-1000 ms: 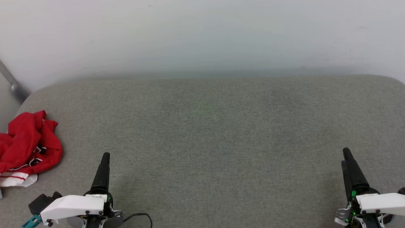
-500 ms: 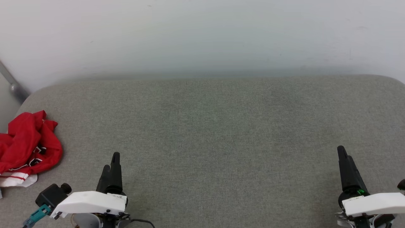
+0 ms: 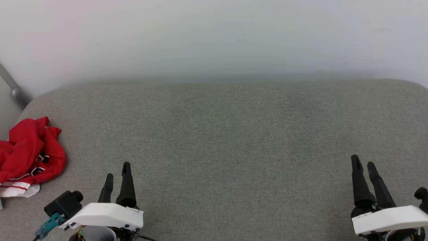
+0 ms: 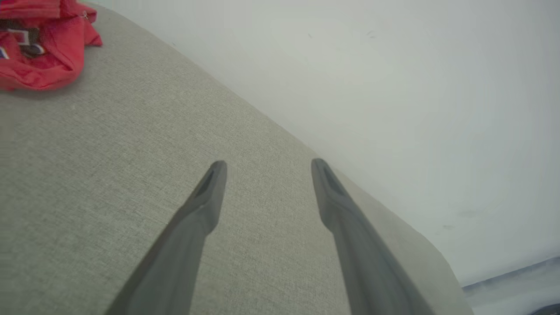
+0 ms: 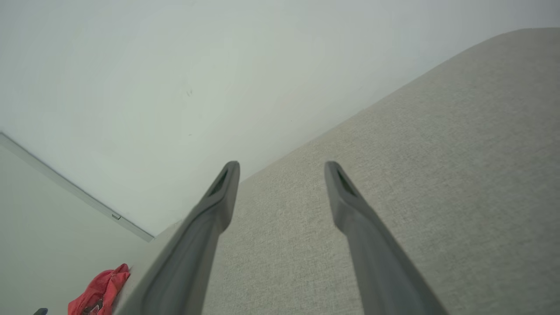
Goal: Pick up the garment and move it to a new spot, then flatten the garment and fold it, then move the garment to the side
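The garment point(image 3: 28, 154) is a crumpled red heap at the far left edge of the grey surface, with a white striped sleeve at its near side and bits of black lettering showing. It also appears as the garment point(image 4: 37, 48) at the upper left of the left wrist view and the garment point(image 5: 100, 293) small at the lower left of the right wrist view. My left gripper point(image 3: 117, 169) stands open to the right of the heap, apart from it, holding nothing. My right gripper point(image 3: 362, 160) is open at the lower right, far from the garment.
The grey fabric-covered surface point(image 3: 227, 140) spreads wide between the grippers, with rounded far corners. A pale wall point(image 3: 214, 36) rises right behind it. A grey metal bar point(image 3: 13, 88) slants at the far left beyond the surface's corner.
Both grippers have turned about their wrists, so each now shows two spread fingers instead of one edge-on. The left gripper shifted slightly right, the right slightly left. The garment has not moved.
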Robot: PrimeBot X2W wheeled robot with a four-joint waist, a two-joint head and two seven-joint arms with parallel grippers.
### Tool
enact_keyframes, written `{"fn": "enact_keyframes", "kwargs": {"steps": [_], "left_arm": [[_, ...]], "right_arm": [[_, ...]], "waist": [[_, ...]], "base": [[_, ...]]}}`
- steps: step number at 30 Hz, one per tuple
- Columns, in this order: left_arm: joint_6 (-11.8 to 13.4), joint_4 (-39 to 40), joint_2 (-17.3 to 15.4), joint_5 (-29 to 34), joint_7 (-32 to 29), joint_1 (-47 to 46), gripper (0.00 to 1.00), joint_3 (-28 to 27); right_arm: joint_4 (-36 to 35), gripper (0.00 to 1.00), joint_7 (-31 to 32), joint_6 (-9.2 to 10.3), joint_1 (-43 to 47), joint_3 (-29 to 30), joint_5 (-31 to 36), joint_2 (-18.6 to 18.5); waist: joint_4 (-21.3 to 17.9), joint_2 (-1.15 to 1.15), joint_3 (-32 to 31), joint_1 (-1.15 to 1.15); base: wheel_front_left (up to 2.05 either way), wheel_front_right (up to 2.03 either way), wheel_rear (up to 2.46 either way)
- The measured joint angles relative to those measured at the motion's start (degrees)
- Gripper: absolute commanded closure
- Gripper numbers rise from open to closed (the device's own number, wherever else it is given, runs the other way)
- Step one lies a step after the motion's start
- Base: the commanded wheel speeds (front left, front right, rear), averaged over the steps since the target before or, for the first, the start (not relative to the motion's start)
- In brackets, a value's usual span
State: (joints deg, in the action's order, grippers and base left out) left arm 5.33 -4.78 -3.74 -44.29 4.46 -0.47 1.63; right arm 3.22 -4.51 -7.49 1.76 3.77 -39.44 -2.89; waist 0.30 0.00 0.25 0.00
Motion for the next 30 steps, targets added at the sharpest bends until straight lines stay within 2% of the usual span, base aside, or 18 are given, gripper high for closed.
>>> {"fn": "enact_keyframes", "kwargs": {"steps": [15,30], "left_arm": [[2.23,1.27,-1.18,10.32,2.65,1.16,0.00,2.96],[2.75,2.68,-1.51,20.34,5.16,2.55,0.00,5.14]], "right_arm": [[-2.29,0.00,-2.56,0.00,1.98,-0.46,11.52,-0.01],[-4.01,0.00,-5.11,0.00,4.25,-0.80,21.92,-0.01]], "waist": [[0.04,0.00,-0.24,0.00],[0.34,0.00,-0.85,0.00]], "base": [[0.00,0.00,0.00],[0.00,0.00,0.00]]}}
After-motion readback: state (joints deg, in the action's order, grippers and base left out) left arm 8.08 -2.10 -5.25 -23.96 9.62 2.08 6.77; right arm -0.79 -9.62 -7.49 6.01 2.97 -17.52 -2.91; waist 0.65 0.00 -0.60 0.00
